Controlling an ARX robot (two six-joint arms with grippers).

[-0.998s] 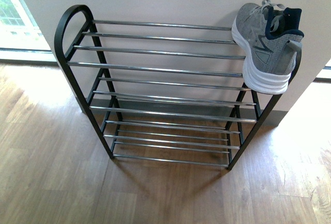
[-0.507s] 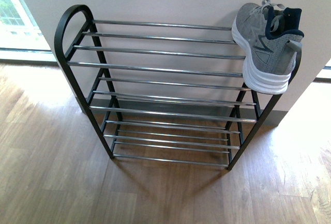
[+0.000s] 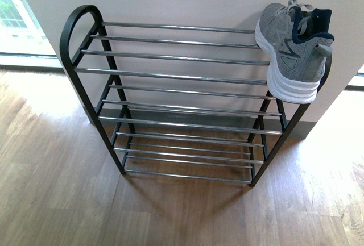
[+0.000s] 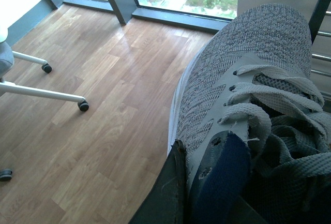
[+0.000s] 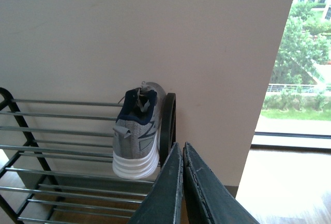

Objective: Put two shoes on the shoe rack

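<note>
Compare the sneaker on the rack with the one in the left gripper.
The racked sneaker rests on the top tier of the rack, at its right end; the held sneaker hangs over the wood floor. No fingers touch the racked sneaker; the left fingers pinch the held sneaker. Both are grey knit with navy lining.

Daylight is streaming from the window (image 3: 12, 13) at the front view's upper left, washing it out; the shoe rack (image 3: 170, 76) is throwing soft shadows onto the floor (image 3: 51, 200). Pictures are looking sharp.
</note>
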